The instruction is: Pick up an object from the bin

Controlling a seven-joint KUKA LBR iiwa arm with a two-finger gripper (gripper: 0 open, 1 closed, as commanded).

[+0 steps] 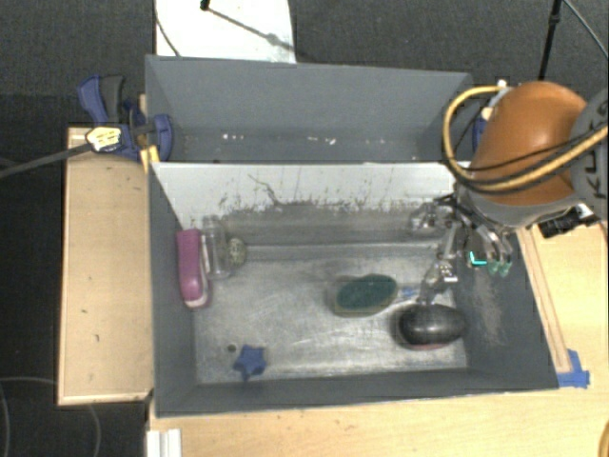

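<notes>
My gripper [439, 276] hangs at the right side of the bin, just above a dark, rounded, glossy lump [430, 327] that lies near the front right corner. Its tip comes down close to the top of that lump; whether it touches I cannot tell. A flat dark green oval thing [364, 293] lies just to the left of the gripper, in the middle of the bin floor.
A purple elongated thing [192, 267] lies along the left wall, with a small clear piece [226, 252] beside it. A small blue scrap [250, 360] sits near the front left corner. The arm with its orange cover and cables looms over the right wall.
</notes>
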